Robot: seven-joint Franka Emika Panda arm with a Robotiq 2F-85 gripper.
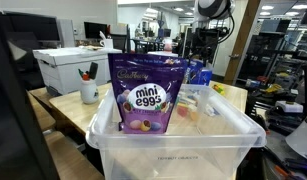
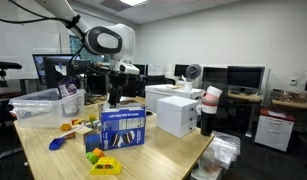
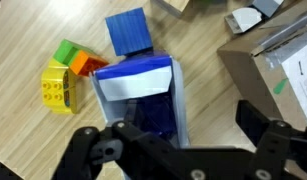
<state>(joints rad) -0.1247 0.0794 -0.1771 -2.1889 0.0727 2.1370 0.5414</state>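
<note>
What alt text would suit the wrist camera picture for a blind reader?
Seen from above, the robot's open pincer hangs over a blue box on a wooden table. Above it in the picture lies a blue block, with yellow, green and orange toy bricks at picture left and a brown box at picture right.

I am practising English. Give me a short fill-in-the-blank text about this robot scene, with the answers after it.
The purple bag reads "mini ____".
The fingers of the gripper stand ____.
The box nearest the gripper is coloured ____.
The studded block beside the green block is ____.
Missing words: eggs; open; blue; yellow.
</note>
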